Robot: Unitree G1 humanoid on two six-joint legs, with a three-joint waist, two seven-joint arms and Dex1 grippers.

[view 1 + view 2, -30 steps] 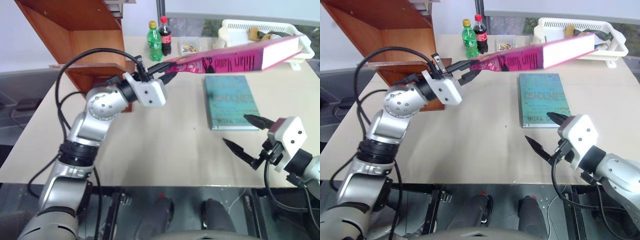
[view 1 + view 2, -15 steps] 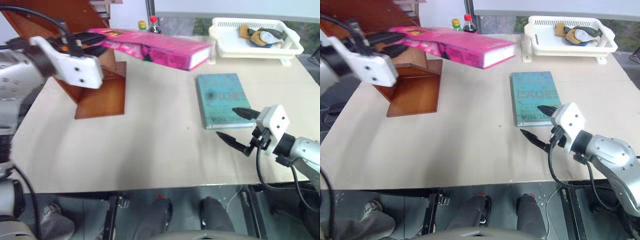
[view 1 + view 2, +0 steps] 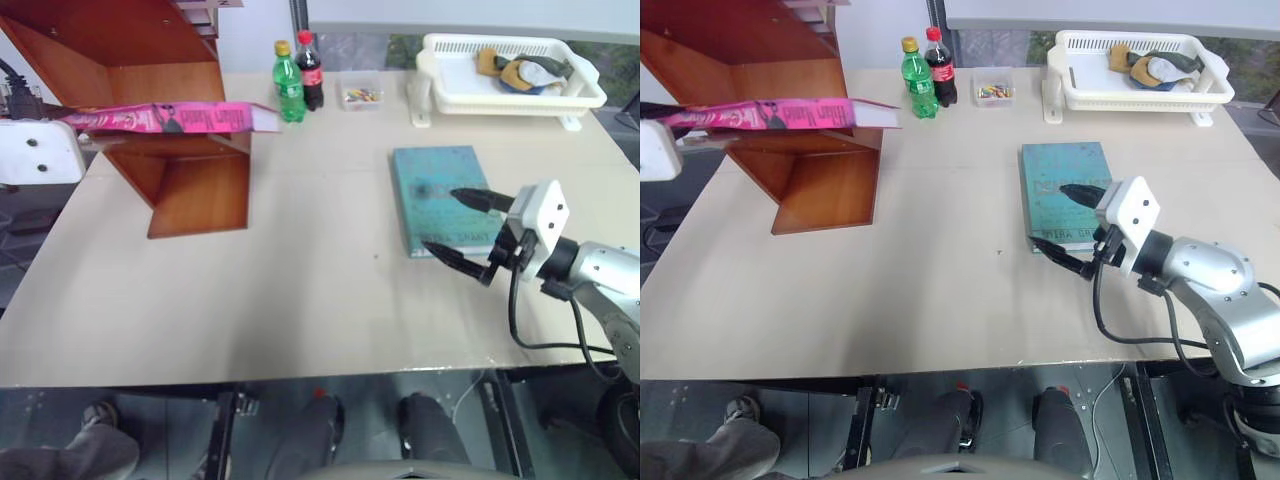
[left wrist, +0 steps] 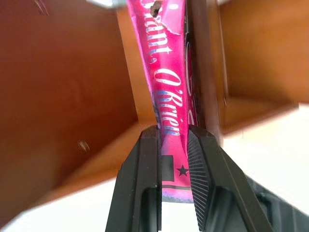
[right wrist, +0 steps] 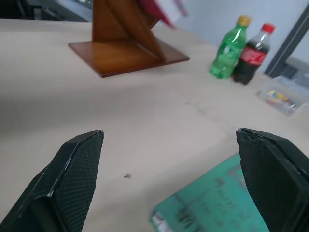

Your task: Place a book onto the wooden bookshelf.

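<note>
Swung left to the reddish-brown wooden bookshelf (image 3: 150, 120), the stiff, weighty bright pink hardback book (image 3: 165, 117) hangs cantilevered, clamped at one end by the left gripper (image 4: 173, 145); the right gripper (image 3: 465, 228) gapes empty.

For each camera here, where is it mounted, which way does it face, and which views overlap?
Left and right eye views: on the head, looking forward and down at the beige table; both show the open right gripper over the teal-green book.
Left wrist view: along the left gripper, shut on the bright pink hardback book against the reddish-brown wooden bookshelf.
Right wrist view: along the right gripper's black fingers, toward the bookshelf, shared with every view.
</note>
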